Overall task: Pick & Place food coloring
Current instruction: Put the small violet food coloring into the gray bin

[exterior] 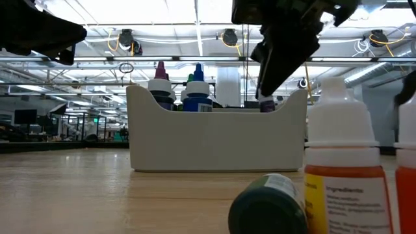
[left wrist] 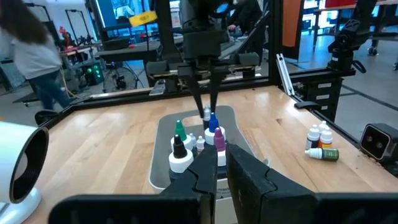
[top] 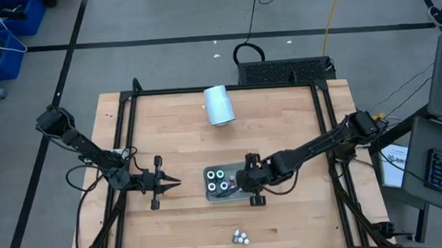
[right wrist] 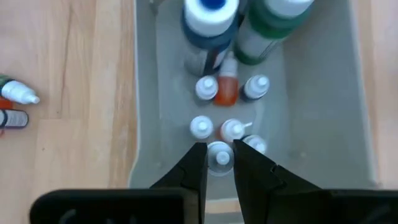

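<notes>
Mostly done: right gripper (right wrist: 219, 163) clamped on a small bottle (right wrist: 219, 155) over the tray (top: 209, 188), four stragglers (top: 240, 236) left at 6 o'clock.

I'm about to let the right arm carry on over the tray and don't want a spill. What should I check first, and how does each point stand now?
1. Right gripper is over the grey tray: ok.
2. Its fingers are closed on a small white-capped bottle: ok, they flank the cap closely.
3. Whether that bottle has touched the tray floor: cannot tell.
4. Neighbouring small bottles are upright: ok, but they crowd the fingers.
5. Left gripper is clear of the tray, parked beside it and shut: ok.
6. Loose bottles remain on the table, one lying on its side: not ok, still to be picked.
</notes>
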`<state>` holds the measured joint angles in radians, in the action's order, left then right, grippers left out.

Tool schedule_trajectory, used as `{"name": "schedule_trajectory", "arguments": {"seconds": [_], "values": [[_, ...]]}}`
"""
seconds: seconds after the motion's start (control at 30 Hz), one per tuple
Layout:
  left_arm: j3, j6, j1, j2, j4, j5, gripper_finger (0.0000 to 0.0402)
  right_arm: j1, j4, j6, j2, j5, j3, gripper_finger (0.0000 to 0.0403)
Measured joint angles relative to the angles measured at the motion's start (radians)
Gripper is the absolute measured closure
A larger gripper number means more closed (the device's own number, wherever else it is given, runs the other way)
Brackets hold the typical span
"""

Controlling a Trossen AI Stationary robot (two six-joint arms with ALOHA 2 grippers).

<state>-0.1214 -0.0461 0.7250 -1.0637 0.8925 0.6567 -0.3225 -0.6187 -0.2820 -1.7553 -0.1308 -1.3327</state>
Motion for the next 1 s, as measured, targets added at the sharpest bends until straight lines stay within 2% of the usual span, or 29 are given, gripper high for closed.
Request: {"name": "schedule_trajectory", "arguments": {"seconds": [0.17, 0.37, 1.0], "values": [[0.000, 0.008, 0.000, 0.000, 0.001, 0.000, 0.0360, -0.020, 0.006, -0.040, -0.010, -0.079, 0.000, 0.0353], [0.000, 0.011, 0.000, 0.000, 0.002, -0.001, 0.0360, -0.020, 0.015, -0.073, -0.009, -0.102, 0.021, 0.0353], [0.000, 0.011, 0.000, 0.000, 0.002, 0.000, 0.0360, -0.020, 0.206, -0.089, -0.008, -0.100, 0.171, 0.0353]]}}
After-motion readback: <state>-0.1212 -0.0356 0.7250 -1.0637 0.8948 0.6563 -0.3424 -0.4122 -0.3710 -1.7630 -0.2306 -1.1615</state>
